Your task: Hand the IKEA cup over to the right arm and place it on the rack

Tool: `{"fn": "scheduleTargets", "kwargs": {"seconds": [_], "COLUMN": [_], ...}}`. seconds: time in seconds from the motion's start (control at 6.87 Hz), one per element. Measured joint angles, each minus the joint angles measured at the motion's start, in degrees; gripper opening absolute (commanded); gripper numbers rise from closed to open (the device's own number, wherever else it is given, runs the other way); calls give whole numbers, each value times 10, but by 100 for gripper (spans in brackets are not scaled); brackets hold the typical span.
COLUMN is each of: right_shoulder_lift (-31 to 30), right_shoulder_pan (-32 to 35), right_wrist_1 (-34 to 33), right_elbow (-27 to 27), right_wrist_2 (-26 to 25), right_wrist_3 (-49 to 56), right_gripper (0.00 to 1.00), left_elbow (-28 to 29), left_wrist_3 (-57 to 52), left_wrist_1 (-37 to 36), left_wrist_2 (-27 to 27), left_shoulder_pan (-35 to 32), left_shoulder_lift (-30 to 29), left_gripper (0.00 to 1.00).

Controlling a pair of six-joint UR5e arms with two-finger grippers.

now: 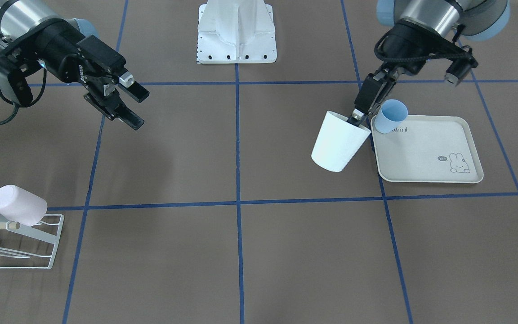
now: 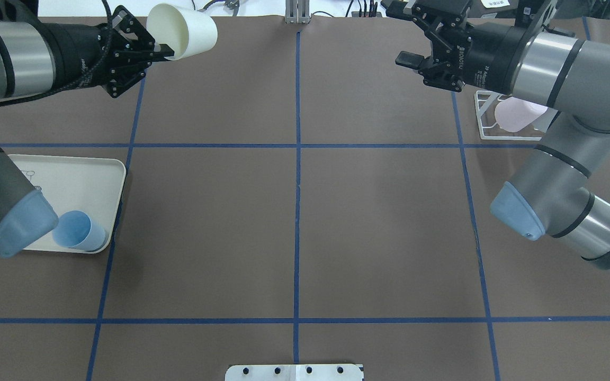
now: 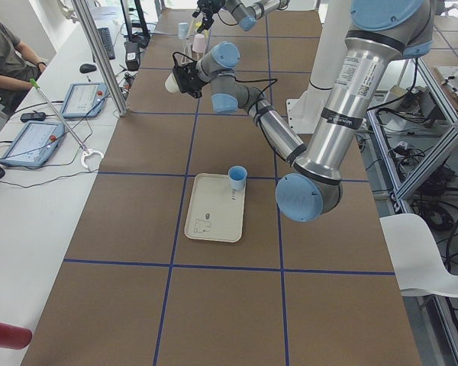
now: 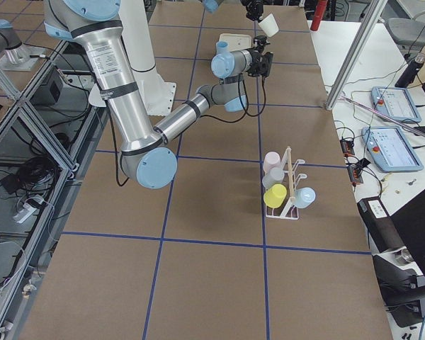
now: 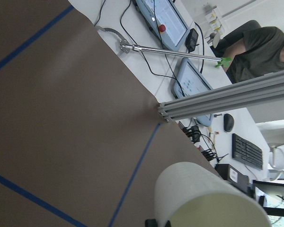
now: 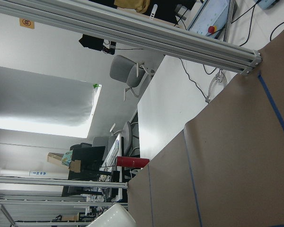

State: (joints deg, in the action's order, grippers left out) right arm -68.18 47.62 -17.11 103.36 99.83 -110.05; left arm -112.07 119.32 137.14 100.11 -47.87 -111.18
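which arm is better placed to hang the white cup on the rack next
Right. The rack is on that side, and the right gripper is open and empty. The left gripper holds the white cup aloft across the table, so handover comes first.

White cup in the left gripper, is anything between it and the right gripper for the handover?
Nothing visible does. The white cup, held by the left gripper, faces the open right gripper with only air above the brown table between them.
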Motion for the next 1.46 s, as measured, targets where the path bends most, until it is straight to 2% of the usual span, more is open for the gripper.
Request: {"fn": "scheduleTargets", "kwargs": {"seconds": [0.29,0.58,0.87,1.16,1.46], "right_shoulder_lift": [4,19,44,60,65], "right_shoulder_pan": [-15,-57,-106,-120,-123], "right_wrist_1": [7,14,24,26,27], "right_elbow": [2,3,-1,-4,-7], "right_wrist_2": [-17,-72,-137,-156,-158], "right_wrist_3": [-2,-17,-24,-31,-43], "right_gripper": [99,99,99,99,99], "left_elbow": [31,68,115,162,179], "left_wrist_3": [142,236,282,295,295], "left_wrist_1": [134,243,370,480,510], "left_wrist_2": [-75,-160,-210,-266,-284], "left_shoulder_pan": [45,92,125,165,185], "left_shoulder_lift": [-13,-33,-37,-41,-66], "left_gripper": [0,0,0,0,0]}}
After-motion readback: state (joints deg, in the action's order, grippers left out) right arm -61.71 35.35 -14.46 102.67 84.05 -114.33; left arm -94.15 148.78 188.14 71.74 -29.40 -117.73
